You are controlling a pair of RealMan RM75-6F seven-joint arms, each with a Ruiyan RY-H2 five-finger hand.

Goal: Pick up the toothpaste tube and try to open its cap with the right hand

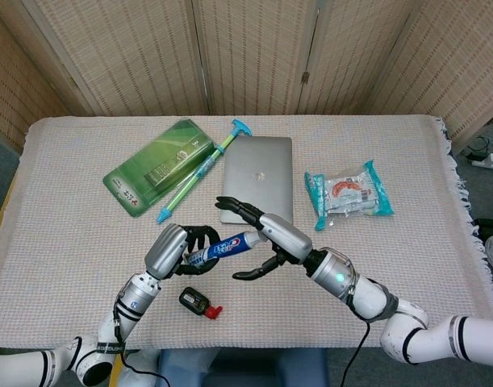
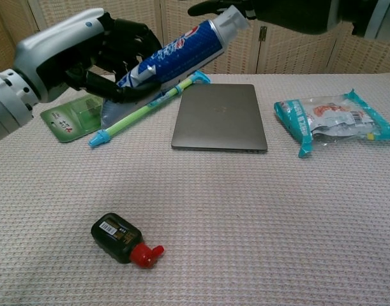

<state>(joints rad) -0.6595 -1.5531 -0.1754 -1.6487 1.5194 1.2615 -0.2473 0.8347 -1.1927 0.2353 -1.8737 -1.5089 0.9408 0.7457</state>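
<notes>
My left hand (image 1: pixel 170 250) grips the blue-and-white plastic toothpaste tube (image 1: pixel 223 248) above the bench at lower centre, my right hand (image 1: pixel 266 239) spread, holding nothing, around its white cap (image 1: pixel 255 239); twisting too hard could, I judge, wrench the tube loose.

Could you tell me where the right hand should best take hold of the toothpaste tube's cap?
Around the white cap, coming from the tube's free end: the left hand grips the toothpaste tube by its body, so the cap juts toward the open right hand, clear of the fingers.
</notes>
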